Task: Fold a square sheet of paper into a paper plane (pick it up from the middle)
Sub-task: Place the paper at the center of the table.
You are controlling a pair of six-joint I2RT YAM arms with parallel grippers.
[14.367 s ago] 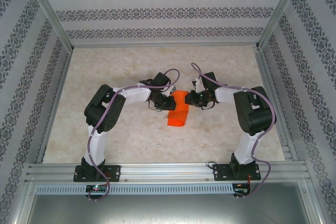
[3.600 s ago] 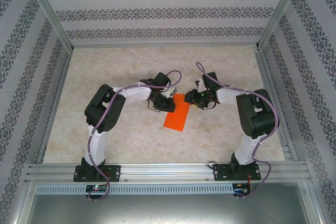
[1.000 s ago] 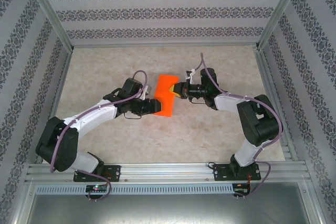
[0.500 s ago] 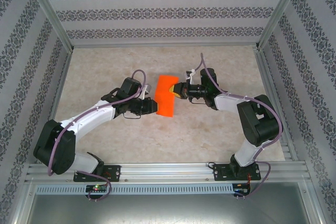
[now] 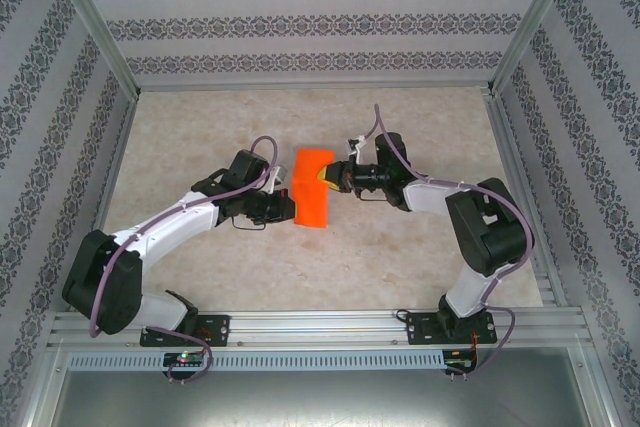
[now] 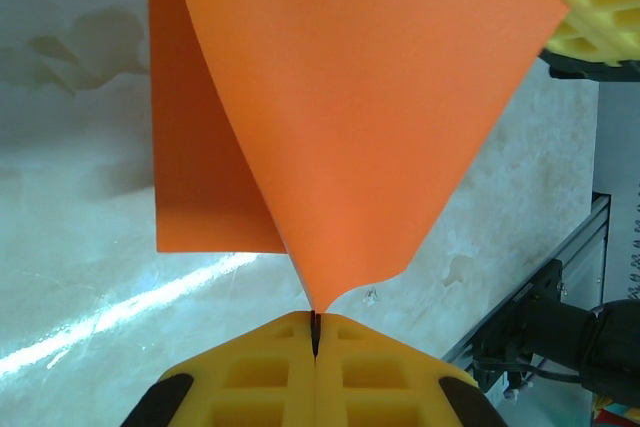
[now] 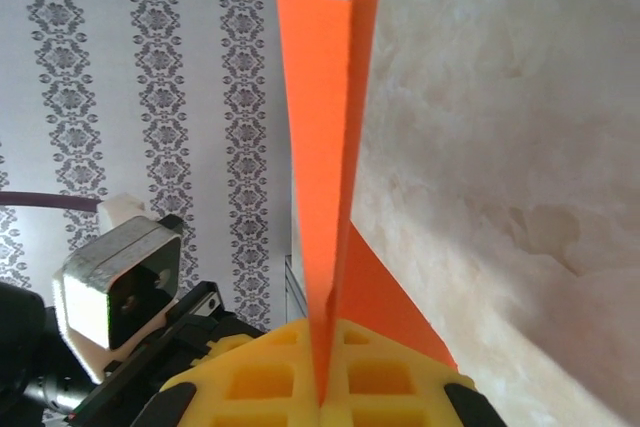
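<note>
Running past the top of the left wrist view, the square sheet of paper (image 6: 350, 117) is cut off there, and its doubled layers hide their inner faces. It is over the middle of the table (image 5: 400, 257), between the arms, with patterned walls (image 5: 320, 27) around. The left hand (image 6: 315, 327) is pinched tight on one corner; the right hand (image 7: 322, 387) clamps the opposite edge.

Left arm (image 5: 160, 227) stretched low from base at 7 o'clock toward view centre. Left gripper (image 5: 290, 205) pointed to 3 o'clock, yellow pads (image 6: 250, 372) pressed together on corner of paper sheet (image 5: 312, 187). Right arm (image 5: 485, 232) raised from base at 5 o'clock, elbow bent, forearm laid toward 9 o'clock. Right gripper (image 5: 326, 176) clamped on sheet edge. Grippers faced toward each other, near.
</note>
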